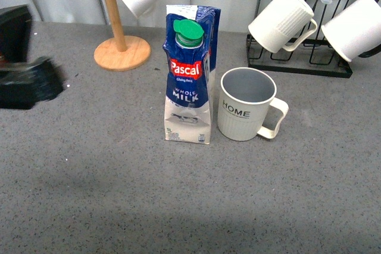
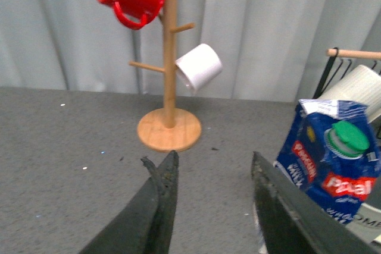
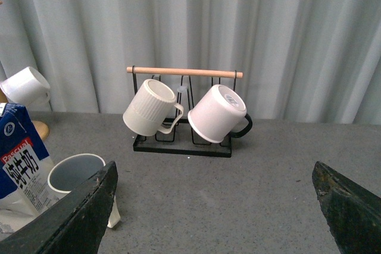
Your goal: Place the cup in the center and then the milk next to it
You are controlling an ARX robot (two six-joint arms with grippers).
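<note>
The cup (image 1: 246,104) stands upright near the middle of the tabletop (image 1: 119,194), handle turned toward the right edge. The milk (image 1: 189,75) stands upright just beside it on the left, a narrow gap between them; both steps of the task look done.

The left gripper (image 2: 211,188) is closing, its fingers (image 2: 161,206) partly open and holding nothing, with the milk off to one side of them. In the front view it shows as a dark blur near the left edge. The right gripper (image 3: 214,206) is released, fingers wide apart and bare, the cup and milk ahead on its left.

Judged from its look, the cup is stiff ceramic, fairly heavy and breakable; its smooth wall should give little grip, and the rim or the handle are the places to take it. The carton is tall on a small base, so it would tip easily; its card walls are creased and would give under a hard squeeze. It is best held across the flat sides around mid-height, below the green cap (image 1: 189,32).

The near half of the tabletop is open. Toward the far edge stand a wooden mug tree (image 1: 116,28) on the left and a wire rack (image 1: 297,57) with hanging mugs on the right, so arms should draw back toward the near edge
</note>
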